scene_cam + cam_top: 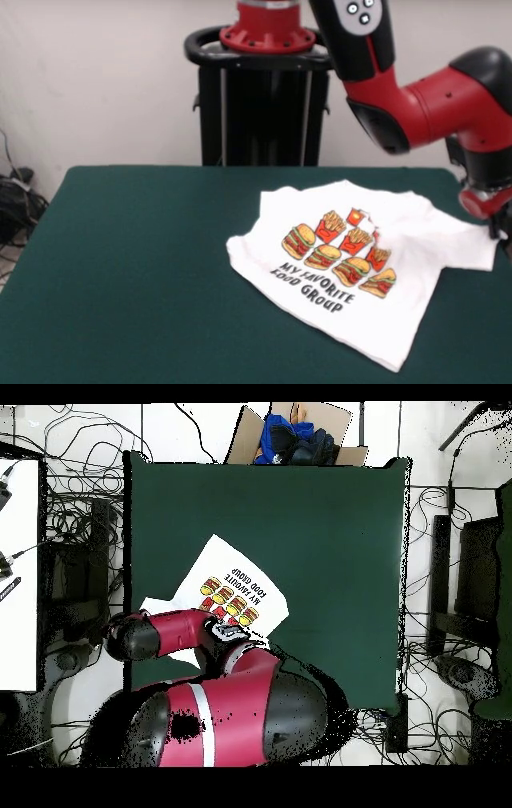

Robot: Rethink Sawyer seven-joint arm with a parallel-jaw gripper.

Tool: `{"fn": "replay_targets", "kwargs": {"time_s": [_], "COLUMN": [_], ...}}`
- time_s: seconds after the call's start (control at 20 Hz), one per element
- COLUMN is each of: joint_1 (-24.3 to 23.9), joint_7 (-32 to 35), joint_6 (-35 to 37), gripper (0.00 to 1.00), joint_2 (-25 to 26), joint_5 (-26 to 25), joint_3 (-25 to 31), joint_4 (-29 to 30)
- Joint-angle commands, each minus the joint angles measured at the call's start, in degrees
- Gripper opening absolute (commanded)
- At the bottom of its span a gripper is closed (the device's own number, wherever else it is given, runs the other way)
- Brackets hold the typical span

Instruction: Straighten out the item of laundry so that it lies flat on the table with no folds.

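Note:
The white T-shirt (376, 264) lies print side up on the dark green table (136, 264), turned at a slant in the table's right half. It is mostly spread out, with a small crease by the collar and some rumpling at the right sleeve. My gripper (502, 228) is at the picture's right edge, right at that sleeve; its tips are cut off by the edge. In the overhead view the shirt (230, 579) shows near the table's left edge (135, 534), and the arm (165, 634) covers its lower part and the gripper.
The robot's black pedestal (264, 104) stands behind the table. In the overhead view a cardboard box with blue cloth (295, 439) sits beyond the far edge, a white surface (18, 574) is to the left, and cables lie on the floor around the table.

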Motion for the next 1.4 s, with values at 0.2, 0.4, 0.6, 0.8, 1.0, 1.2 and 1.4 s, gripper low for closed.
{"fn": "replay_targets", "kwargs": {"time_s": [0.2, 0.4, 0.6, 0.8, 1.0, 1.2, 1.4], "joint_1": [1.41, 1.49, 1.81, 1.97, 2.00, 2.03, 2.31], "joint_7": [13.97, 13.92, 13.54, 13.28, 13.16, 12.98, 13.00], "joint_6": [-2.92, -3.34, -1.96, -1.50, -1.04, -0.34, -0.20], "gripper": [0.00, 0.00, 0.00, 0.00, 0.00, 1.00, 1.00], "joint_2": [-0.57, -0.41, -0.24, -0.18, -0.15, -0.13, -0.18], "joint_5": [4.17, 4.31, 4.65, 4.81, 4.91, 5.17, 5.29], "joint_3": [1.06, 1.07, 0.54, 0.43, 0.35, 0.37, 0.04], "joint_4": [-3.23, -3.31, -3.63, -3.80, -3.87, -4.08, -4.17]}}
